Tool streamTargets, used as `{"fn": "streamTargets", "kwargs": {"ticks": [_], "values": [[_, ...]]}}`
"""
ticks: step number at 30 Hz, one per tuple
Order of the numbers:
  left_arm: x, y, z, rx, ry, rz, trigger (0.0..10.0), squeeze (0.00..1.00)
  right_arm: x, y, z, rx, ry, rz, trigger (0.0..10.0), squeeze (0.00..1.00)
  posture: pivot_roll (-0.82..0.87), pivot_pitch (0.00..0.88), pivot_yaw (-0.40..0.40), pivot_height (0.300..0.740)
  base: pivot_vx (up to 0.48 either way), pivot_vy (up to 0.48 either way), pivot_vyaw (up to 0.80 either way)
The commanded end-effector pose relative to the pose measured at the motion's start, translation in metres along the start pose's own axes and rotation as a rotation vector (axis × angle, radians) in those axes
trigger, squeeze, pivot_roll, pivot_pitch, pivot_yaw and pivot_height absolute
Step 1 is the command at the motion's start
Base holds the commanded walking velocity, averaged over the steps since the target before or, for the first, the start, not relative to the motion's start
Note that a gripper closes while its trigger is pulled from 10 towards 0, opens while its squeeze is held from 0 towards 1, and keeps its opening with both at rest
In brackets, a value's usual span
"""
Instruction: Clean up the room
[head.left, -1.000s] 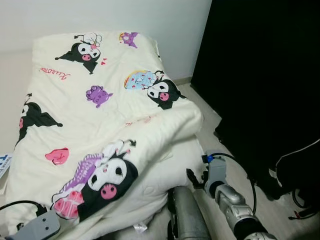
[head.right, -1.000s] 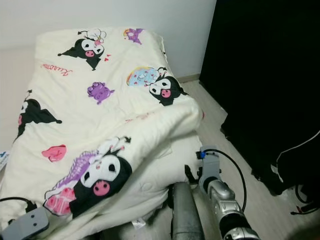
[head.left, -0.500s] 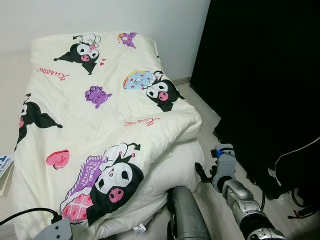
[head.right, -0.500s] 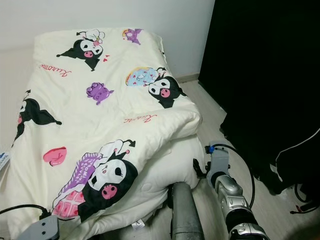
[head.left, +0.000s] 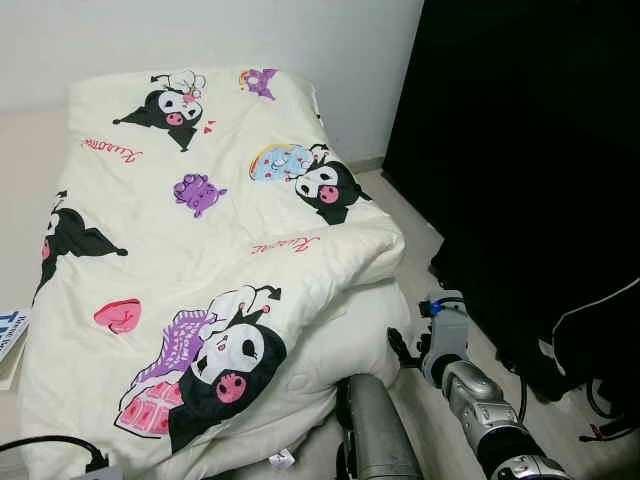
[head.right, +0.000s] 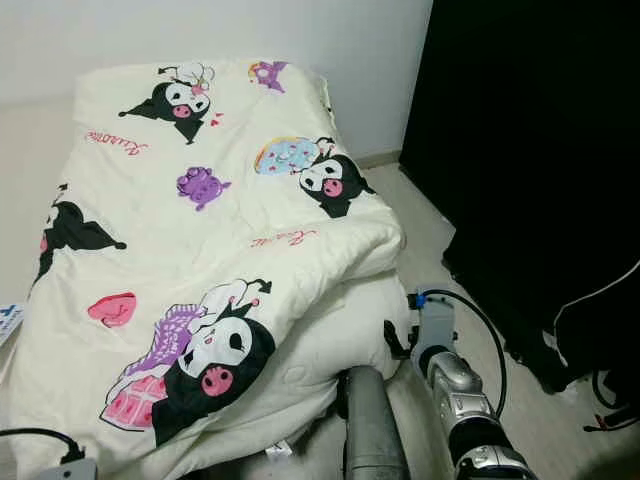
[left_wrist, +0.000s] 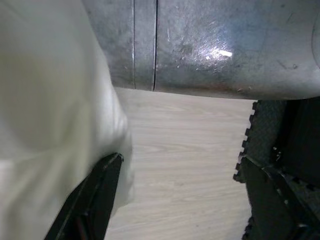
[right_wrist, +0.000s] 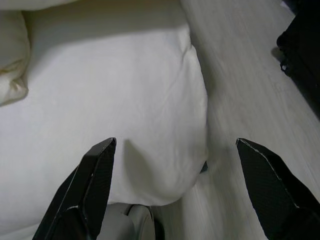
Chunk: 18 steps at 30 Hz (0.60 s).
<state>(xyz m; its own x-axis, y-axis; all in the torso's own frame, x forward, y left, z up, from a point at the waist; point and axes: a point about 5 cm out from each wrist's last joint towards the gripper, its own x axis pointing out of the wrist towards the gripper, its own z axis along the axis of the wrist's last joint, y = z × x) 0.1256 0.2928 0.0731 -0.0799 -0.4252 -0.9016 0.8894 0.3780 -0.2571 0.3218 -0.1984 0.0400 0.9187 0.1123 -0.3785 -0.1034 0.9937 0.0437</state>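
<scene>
Bedmaking, by the look of it: cream cartoon-print duvet (head.left: 200, 230) spread over the bed, its near corner at about 4 o'clock folded back so the white mattress (right_wrist: 110, 115) shows beneath. Right end effector (right_wrist: 175, 190) hovering just off that mattress corner, fingers spread wide, nothing between them. Left end effector (left_wrist: 180, 200) down at the bed's 7 o'clock edge, fingers also spread apart, one pressed against pale fabric, gripping nothing.

To finish well: probably take hold of the folded-back duvet edge rather than the mattress below, close on a good fold of cloth, then draw it toward 5 o'clock until the corner covers the mattress. Worth keeping the pull low and slow, so the far side does not slide off.

From the head views: the whole print, the wall at 12 o'clock, the black curtain (head.left: 520, 150) at 3 o'clock, the dark bags (head.left: 590, 350) on the floor (head.right: 440, 230). From the right wrist view: the mattress corner's rounded edge up close. From the left wrist view: wood-grain floor, a black foam mat (left_wrist: 265, 145) and the robot's silver limb (left_wrist: 210, 45).
</scene>
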Motion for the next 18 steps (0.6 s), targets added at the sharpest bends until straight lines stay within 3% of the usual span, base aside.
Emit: {"fn": "streamTargets", "kwargs": {"ticks": [1,3,11,12,13,14,15,17,18], "values": [[-0.006,-0.001,-0.002,0.006,0.032,-0.005,10.0,1.00,-0.001,0.001,-0.005,0.015,0.018,-0.003,10.0,0.00,-0.12,0.201,-0.045,0.580,0.000,0.000,0.00],[-0.020,-0.004,0.005,0.084,0.069,-0.024,10.0,1.00,0.001,0.008,-0.005,0.003,0.021,0.022,10.0,0.00,-0.12,0.195,-0.049,0.580,0.000,0.000,0.00],[-0.024,-0.018,0.004,0.169,0.117,-0.148,10.0,1.00,0.001,0.009,-0.005,0.008,0.020,0.022,10.0,0.00,-0.13,0.201,-0.041,0.580,0.000,0.000,0.00],[-0.025,-0.021,0.013,0.192,0.037,-0.166,10.0,1.00,0.001,0.008,-0.005,0.015,0.017,0.017,10.0,0.00,-0.13,0.207,-0.040,0.580,0.000,0.000,0.00],[-0.025,-0.021,0.013,0.192,0.037,-0.166,10.0,1.00,0.001,0.008,-0.005,0.015,0.017,0.017,10.0,0.00,-0.13,0.207,-0.040,0.580,0.000,0.000,0.00],[-0.030,-0.022,0.032,0.219,-0.129,-0.171,10.0,1.00,0.001,0.008,-0.005,0.020,0.014,0.015,10.0,0.00,-0.13,0.210,-0.041,0.580,0.000,0.000,0.00],[-0.033,-0.023,0.041,0.230,-0.201,-0.172,10.0,1.00,0.001,0.007,-0.005,0.021,0.013,0.014,10.0,0.00,-0.13,0.210,-0.041,0.580,0.000,0.000,0.00],[-0.035,-0.024,0.045,0.234,-0.235,-0.173,10.0,1.00,0.001,0.007,-0.005,0.021,0.014,0.014,10.0,0.00,-0.13,0.210,-0.041,0.580,0.000,0.000,0.00],[-0.042,-0.023,0.065,0.239,-0.427,-0.169,10.0,1.00,0.001,0.008,-0.004,0.023,0.011,0.016,10.0,0.00,-0.13,0.214,-0.042,0.580,0.000,0.000,0.00]]}}
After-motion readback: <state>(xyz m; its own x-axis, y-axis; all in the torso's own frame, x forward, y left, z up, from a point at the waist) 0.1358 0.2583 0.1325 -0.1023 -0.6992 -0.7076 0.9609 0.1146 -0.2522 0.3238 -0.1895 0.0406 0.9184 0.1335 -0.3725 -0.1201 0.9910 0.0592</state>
